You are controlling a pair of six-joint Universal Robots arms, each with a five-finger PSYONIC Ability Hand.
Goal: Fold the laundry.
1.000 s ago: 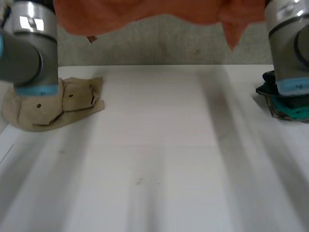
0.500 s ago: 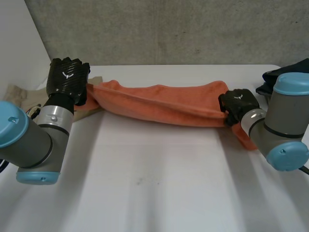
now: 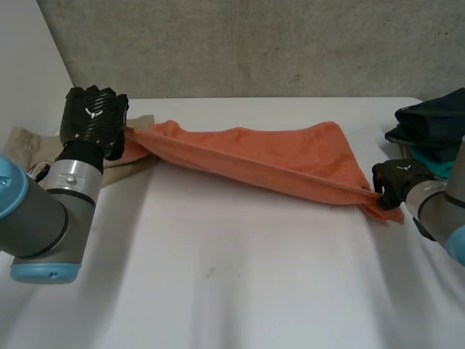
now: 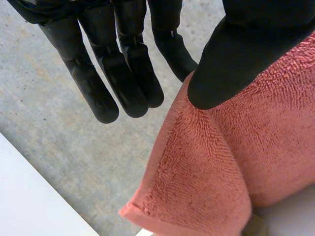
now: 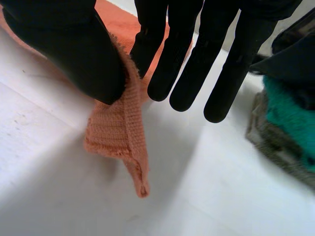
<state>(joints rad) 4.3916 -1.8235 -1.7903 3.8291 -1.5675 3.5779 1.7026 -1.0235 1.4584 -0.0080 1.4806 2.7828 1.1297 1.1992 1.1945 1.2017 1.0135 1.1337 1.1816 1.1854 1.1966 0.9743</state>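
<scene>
your left hand [image 3: 91, 120] and right hand [image 3: 396, 182] each pinch one end of the orange terry towel [image 3: 276, 160] stretched over the white bench [image 3: 232, 276].

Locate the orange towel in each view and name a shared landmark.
Head view: orange towel stretched across the white table between left hand and right hand.
Left wrist view: its end under the left hand's thumb.
Right wrist view: its corner pinched by the right hand, near the clothes stack.
Shared landmark: that stack, by the right hand in head view too.
</scene>
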